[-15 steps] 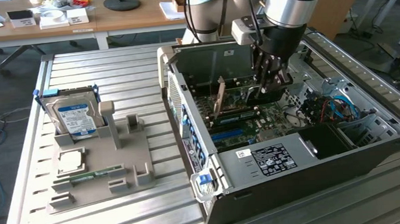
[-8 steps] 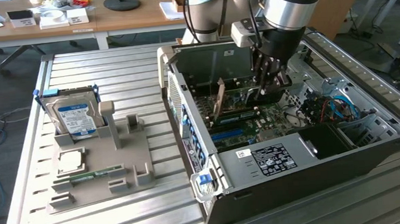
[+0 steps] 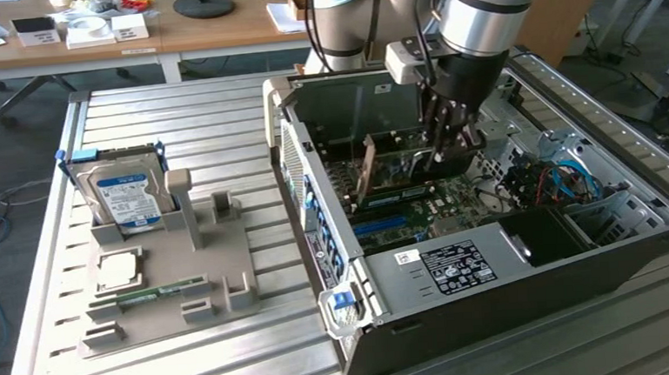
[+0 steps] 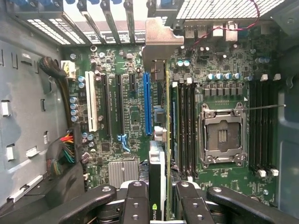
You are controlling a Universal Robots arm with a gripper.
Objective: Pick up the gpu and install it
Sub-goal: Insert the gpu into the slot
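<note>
Install step: my jaws hold the gpu edge-down inside the PC case, over the motherboard; seating needs square slot alignment.

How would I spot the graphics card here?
Find the open computer case; the gripper reaches into it. The gpu is the thin card held edge-on between its fingers, with a silver end bracket, unlike the bare slots alongside.
</note>
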